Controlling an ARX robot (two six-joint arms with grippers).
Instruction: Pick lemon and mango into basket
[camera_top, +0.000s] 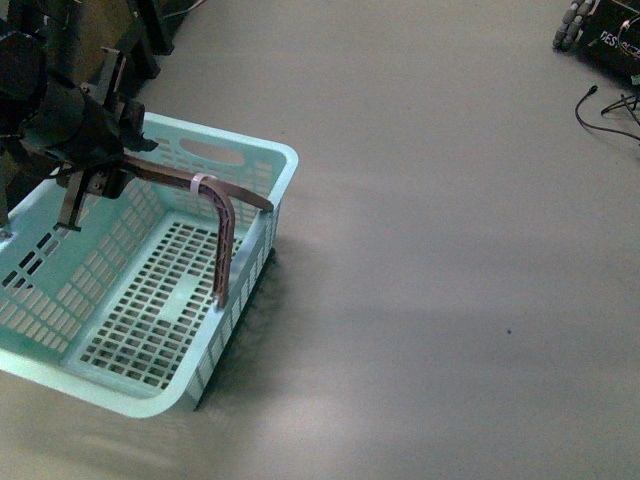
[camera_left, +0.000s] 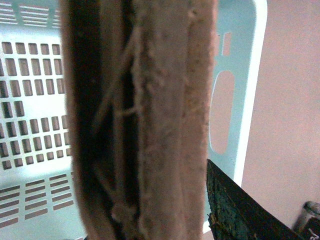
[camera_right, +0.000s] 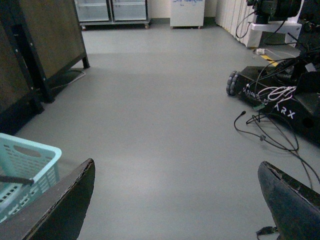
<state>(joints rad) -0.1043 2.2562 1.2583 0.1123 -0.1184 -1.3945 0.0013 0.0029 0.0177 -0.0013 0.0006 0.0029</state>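
The pale turquoise basket (camera_top: 255, 175) sits on the grey floor at the left of the front view, tilted and empty. My left gripper (camera_top: 95, 180) is shut on its grey-brown swing handle (camera_top: 225, 225), near the white tie (camera_top: 197, 183). In the left wrist view the handle (camera_left: 150, 120) fills the middle, with the basket's slotted wall (camera_left: 30, 100) behind and one dark finger (camera_left: 235, 210) beside it. My right gripper (camera_right: 175, 210) is open and empty above bare floor; the basket's corner (camera_right: 30, 160) shows beside it. The lemon and mango are out of view.
A wheeled robot base with black cables (camera_right: 280, 105) stands on the floor at the right; its edge also shows in the front view (camera_top: 600, 40). Dark wooden furniture (camera_right: 35, 50) stands at the left, white cabinets (camera_right: 187, 12) far behind.
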